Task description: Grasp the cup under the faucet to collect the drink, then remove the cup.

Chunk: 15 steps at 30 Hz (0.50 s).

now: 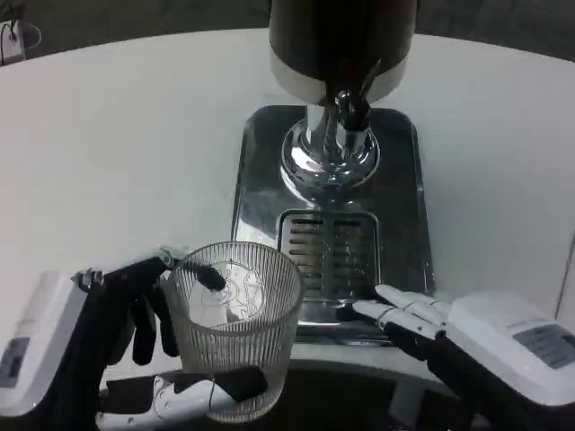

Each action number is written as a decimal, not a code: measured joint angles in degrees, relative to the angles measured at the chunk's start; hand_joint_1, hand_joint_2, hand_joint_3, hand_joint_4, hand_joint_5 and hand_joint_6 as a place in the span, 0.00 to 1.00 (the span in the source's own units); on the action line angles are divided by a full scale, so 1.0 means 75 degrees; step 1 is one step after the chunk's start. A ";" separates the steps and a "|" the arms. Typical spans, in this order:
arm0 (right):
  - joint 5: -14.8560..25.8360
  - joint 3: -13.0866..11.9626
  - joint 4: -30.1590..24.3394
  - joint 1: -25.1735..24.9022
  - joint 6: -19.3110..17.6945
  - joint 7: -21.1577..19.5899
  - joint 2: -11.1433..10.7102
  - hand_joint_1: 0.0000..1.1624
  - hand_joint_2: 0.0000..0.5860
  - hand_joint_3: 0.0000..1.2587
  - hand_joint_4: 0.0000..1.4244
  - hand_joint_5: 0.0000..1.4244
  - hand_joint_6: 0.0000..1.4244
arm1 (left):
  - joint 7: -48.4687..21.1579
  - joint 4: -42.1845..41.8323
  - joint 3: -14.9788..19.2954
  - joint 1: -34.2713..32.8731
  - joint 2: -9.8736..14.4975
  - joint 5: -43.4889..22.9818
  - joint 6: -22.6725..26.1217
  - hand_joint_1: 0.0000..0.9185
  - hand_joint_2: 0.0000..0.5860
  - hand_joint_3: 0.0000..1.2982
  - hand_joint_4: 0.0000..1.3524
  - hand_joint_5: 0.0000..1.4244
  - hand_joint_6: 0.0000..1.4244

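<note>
Ribbed clear glass, the cup (235, 325) stands upright at lower left of the frame, gripped by the left hand (144, 346) wrapped around its wall. The faucet (350, 109) lies up and to the right, above the steel drip tray (328, 242); the tray's near edge sits just beside the cup. The right hand (422, 321) rests at lower right, fingers apart, holding nothing. The white table (117, 135) lies bare to the left.
</note>
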 measured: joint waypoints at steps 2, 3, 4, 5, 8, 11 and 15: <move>0.0001 -0.0013 -0.0001 0.0020 0.0003 0.0000 0.0003 0.43 0.78 0.12 0.03 0.06 0.05 | 0.0000 0.0004 0.0000 -0.0019 -0.0018 0.0000 0.0003 0.52 0.00 0.77 0.81 0.87 1.00; 0.0003 -0.0023 -0.0002 0.0035 0.0003 0.0000 0.0004 0.43 0.78 0.12 0.03 0.06 0.05 | 0.0000 0.0010 0.0000 -0.0038 -0.0028 0.0000 0.0006 0.52 0.00 0.77 0.81 0.87 1.00; 0.0005 -0.0039 -0.0003 0.0061 0.0004 0.0000 0.0005 0.43 0.78 0.12 0.03 0.06 0.05 | 0.0000 0.0035 -0.0002 -0.0082 -0.0044 0.0001 0.0023 0.52 0.00 0.77 0.81 0.87 1.00; 0.0006 -0.0048 -0.0004 0.0080 0.0005 0.0000 0.0005 0.43 0.78 0.12 0.03 0.06 0.05 | 0.0000 0.0069 -0.0002 -0.0125 -0.0057 0.0001 0.0038 0.52 0.00 0.77 0.81 0.87 1.00; 0.0025 -0.0097 -0.0008 0.0109 0.0006 0.0000 0.0009 0.43 0.78 0.12 0.03 0.06 0.05 | 0.0000 0.0188 -0.0012 -0.0248 -0.0090 0.0012 0.0098 0.52 0.00 0.77 0.81 0.87 1.00; 0.0061 -0.0148 -0.0034 0.0134 0.0007 0.0000 0.0009 0.43 0.78 0.12 0.03 0.06 0.05 | 0.0001 0.0325 -0.0022 -0.0435 -0.0123 0.0029 0.0166 0.52 0.00 0.77 0.81 0.87 1.00; 0.0116 -0.0242 -0.0088 0.0261 0.0007 0.0000 0.0008 0.42 0.78 0.12 0.03 0.06 0.05 | 0.0002 0.0528 -0.0057 -0.0704 -0.0184 0.0125 0.0209 0.52 0.00 0.77 0.81 0.87 1.00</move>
